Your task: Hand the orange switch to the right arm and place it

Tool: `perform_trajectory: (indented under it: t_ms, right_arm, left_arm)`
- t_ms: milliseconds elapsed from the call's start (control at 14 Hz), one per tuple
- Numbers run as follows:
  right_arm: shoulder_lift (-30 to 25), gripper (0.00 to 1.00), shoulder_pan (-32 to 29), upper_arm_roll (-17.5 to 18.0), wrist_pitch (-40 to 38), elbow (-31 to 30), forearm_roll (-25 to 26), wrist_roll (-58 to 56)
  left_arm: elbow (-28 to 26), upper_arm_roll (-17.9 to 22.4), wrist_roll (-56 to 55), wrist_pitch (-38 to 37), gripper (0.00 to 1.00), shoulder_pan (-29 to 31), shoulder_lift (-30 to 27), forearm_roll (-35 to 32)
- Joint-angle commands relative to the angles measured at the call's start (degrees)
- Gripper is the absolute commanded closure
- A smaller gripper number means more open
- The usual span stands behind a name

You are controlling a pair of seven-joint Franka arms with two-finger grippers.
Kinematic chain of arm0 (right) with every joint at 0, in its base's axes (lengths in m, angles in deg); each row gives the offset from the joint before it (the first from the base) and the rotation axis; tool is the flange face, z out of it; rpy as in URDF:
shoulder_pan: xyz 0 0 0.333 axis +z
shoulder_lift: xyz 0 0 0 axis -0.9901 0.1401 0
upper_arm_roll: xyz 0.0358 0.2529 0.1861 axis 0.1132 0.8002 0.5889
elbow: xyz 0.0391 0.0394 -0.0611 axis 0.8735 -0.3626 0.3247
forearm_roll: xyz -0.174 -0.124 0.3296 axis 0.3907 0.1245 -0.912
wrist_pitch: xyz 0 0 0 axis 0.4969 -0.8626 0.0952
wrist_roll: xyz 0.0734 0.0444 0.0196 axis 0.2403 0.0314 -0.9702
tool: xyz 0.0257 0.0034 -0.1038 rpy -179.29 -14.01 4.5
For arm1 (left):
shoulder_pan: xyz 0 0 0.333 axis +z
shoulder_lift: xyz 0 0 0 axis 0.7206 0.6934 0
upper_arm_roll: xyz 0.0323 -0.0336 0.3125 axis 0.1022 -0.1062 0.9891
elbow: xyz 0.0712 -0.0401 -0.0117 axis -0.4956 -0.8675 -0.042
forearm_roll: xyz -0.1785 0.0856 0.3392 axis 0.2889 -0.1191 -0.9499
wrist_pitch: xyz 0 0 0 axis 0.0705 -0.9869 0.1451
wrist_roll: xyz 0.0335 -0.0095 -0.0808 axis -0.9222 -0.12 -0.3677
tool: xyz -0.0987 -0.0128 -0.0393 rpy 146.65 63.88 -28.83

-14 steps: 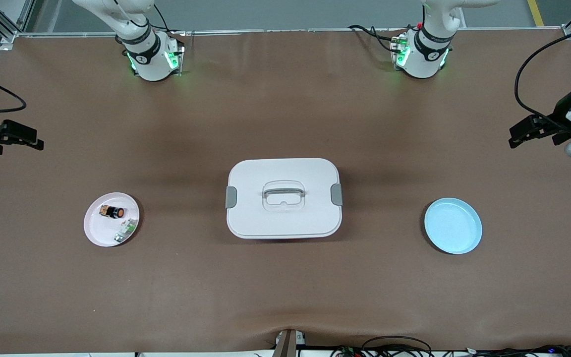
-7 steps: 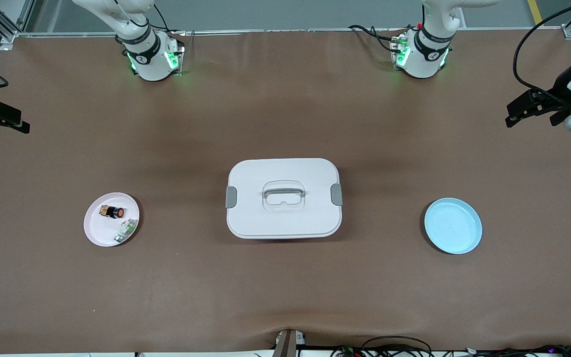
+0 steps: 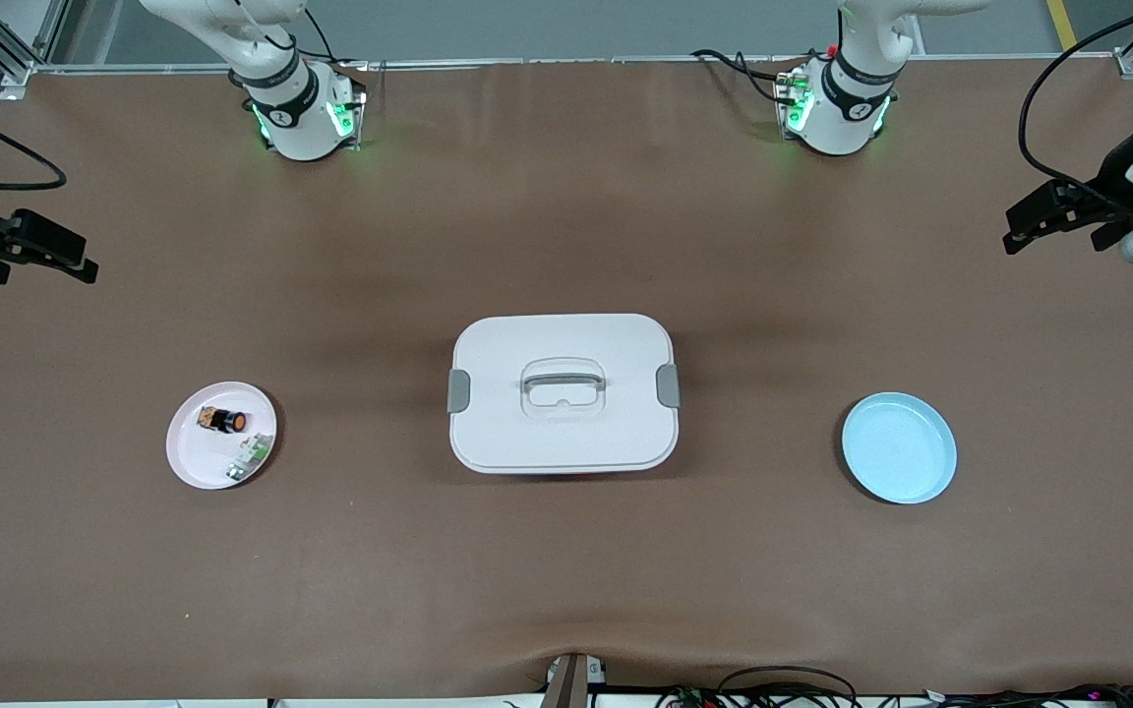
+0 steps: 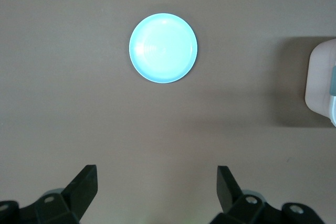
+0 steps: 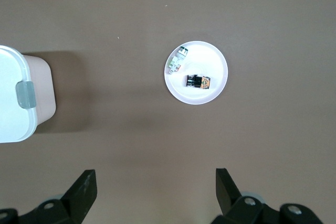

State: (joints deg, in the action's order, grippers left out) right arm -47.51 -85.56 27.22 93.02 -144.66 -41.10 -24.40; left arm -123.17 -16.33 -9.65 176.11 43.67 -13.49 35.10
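Switch-wise, the orange switch (image 3: 226,421) is sitting on the pink plate (image 3: 195,462) toward the right arm's end of the desk (image 3: 566,570), lying on its side with the orange face pointing toward the middle of the desk. Same plate also has a small white-and-green part (image 3: 249,457), a bit nearer the front camera than the switch and not touching it. From the right wrist view you can see both pieces on the plate (image 5: 212,61) pretty clearly: switch (image 5: 198,82) and the white-and-green bit (image 5: 176,62) apart from each other.

Dead center of the desk there's a white lidded box (image 3: 563,393) with a handle on top and grey latches at both ends. Toward the left arm's end sits a light blue plate (image 3: 899,447) with nothing on it, also visible from the left wrist (image 4: 163,48).

Neither arm is touching anything. The right hand (image 3: 30,258) is up in the air over the desk's edge at its own end, fingers (image 5: 84,187) spread wide apart, holding nothing. The left hand (image 3: 1053,218) hangs over the desk's edge at the left arm's end, fingers (image 4: 86,182) also wide apart and empty, looking down at the blue plate.
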Motion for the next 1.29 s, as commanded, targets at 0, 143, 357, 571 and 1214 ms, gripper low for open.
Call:
perform_trajectory:
  t_ms: [0, 143, 357, 571, 1214]
  right_arm:
    - [-1.04, 0.00, -0.17, -0.01, 0.90, -1.72, -0.04, 0.89]
    - [-1.57, 0.00, -0.25, -0.01, -0.85, -1.89, -0.13, 0.89]
    - [-1.83, 0.00, -0.17, -0.27, -1.04, -2.60, -0.13, 0.89]
    - [-1.83, 0.00, -0.17, -0.53, -0.77, -2.68, -0.13, 0.89]
    - [-2.10, 0.00, 1.59, -3.52, 0.19, -2.51, -0.22, 0.80]
  left_arm:
    - [2.06, -0.12, 0.20, -1.07, 0.00, 0.32, 1.06, 0.30]
    - [2.15, -0.12, 0.20, -1.07, 0.00, 0.23, 1.06, 0.13]
    - [2.15, -0.30, 0.29, -1.07, 0.00, -0.03, 1.15, 0.04]
    - [2.24, -0.30, 0.29, -1.07, 0.00, -0.21, 1.24, -0.05]
    - [2.24, -0.30, 0.99, -1.07, 0.00, -0.03, 1.32, 0.04]
